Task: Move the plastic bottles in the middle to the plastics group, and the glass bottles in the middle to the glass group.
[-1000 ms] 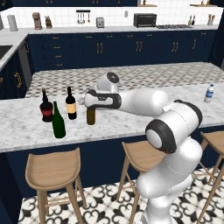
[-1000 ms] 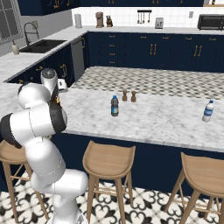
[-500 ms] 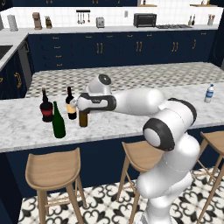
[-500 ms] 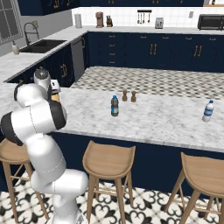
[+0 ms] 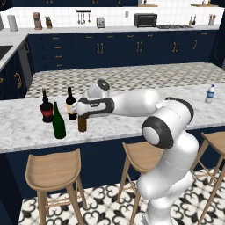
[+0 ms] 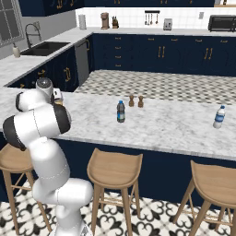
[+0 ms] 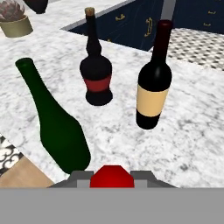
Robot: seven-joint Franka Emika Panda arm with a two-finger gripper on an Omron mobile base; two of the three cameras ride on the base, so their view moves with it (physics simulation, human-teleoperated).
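Red cap first: I see it right between my claw's tips, so my claw is pinching the amber-brown bottle by its top. The bottle stands straight up, its long side pointing down at the marble counter, and I think its bottom is on the counter or just above it; I cannot tell which.

Going out from that bottle, the tall green bottle is just beside it. A little farther is the yellow-label wine bottle. The squat red-label wine bottle is past the green one.

So I judge the bottle is already at the glass group, and I only need to lower it to the counter and let go.
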